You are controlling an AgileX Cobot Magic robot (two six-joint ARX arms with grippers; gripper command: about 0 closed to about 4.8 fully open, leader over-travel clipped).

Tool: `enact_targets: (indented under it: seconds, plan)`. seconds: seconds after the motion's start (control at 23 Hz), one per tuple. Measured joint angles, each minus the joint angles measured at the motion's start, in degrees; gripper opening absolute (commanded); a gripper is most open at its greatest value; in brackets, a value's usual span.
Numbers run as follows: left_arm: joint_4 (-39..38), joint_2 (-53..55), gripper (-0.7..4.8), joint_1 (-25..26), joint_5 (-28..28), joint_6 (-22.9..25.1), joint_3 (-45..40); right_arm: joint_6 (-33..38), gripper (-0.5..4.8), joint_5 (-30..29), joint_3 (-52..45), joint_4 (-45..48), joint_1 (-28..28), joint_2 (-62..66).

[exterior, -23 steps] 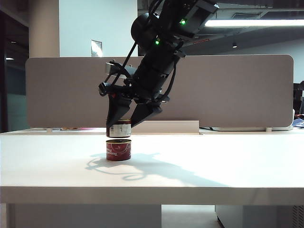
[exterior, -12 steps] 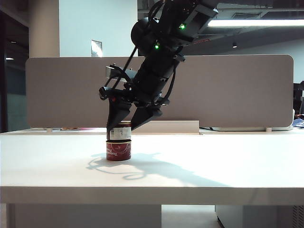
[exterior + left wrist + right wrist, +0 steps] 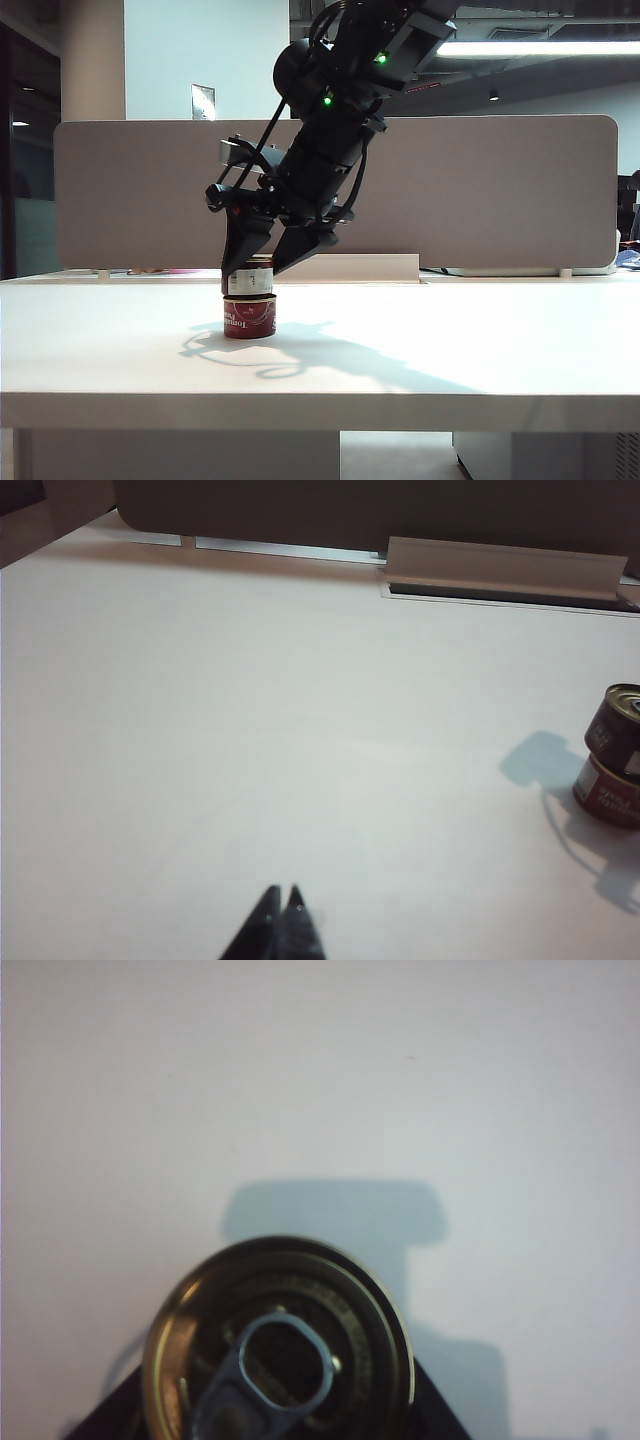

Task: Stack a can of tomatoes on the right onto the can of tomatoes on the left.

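Right end effector [image 3: 258, 268] grips the upper can [image 3: 251, 280], resting atop the lower can [image 3: 249, 317]; left end effector [image 3: 281, 912], fingers together, empty, hovers well apart above the surface [image 3: 450, 340].

A white table [image 3: 480, 350] lies bare and open on every side of one small obstacle left of centre: a can of tomatoes [image 3: 250, 278] sitting on a second can [image 3: 249, 317]. The right gripper [image 3: 262, 262] is clamped around the upper can, its black arm [image 3: 330, 130] slanting up to the right and blocking the space above the stack. The left gripper [image 3: 283, 912], fingers together, hangs over bare tabletop well apart from the cans, and a grey partition [image 3: 480, 190] closes off the far edge.
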Motion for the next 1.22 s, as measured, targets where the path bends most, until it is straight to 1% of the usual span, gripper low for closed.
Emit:
enact_targets:
  seconds: [0.35, 0.52, 0.7, 0.83, 1.13, 1.22]
  plan:
    - [0.0, 0.0, -0.06, 0.0, 0.0, 0.0, 0.0, 0.0, 1.78, 0.0, 0.0, -0.4, 0.0, 0.0]
    - [0.0, 0.0, -0.06, 0.0, 0.0, 0.0, 0.0, 0.0, 1.36, 0.0, 0.1, -0.8, 0.0, 0.0]
    - [0.0, 0.0, -0.06, 0.0, 0.0, 0.0, 0.0, -0.2, 1.35, 0.4, 0.2, -1.6, 0.0, -0.1]
    - [0.0, 0.0, -0.06, 0.0, 0.0, 0.0, 0.0, -0.2, 1.36, 2.5, 0.2, -3.0, 0.1, -0.1]
    - [0.9, 0.0, -0.06, 0.0, 0.0, 0.0, 0.0, -0.1, 1.40, 2.6, 0.3, -3.5, 0.0, -0.2]
    - [1.5, 0.0, -0.06, 0.0, 0.0, 0.0, 0.0, -0.2, 1.58, 2.4, 0.3, -3.5, 0.0, -0.2]
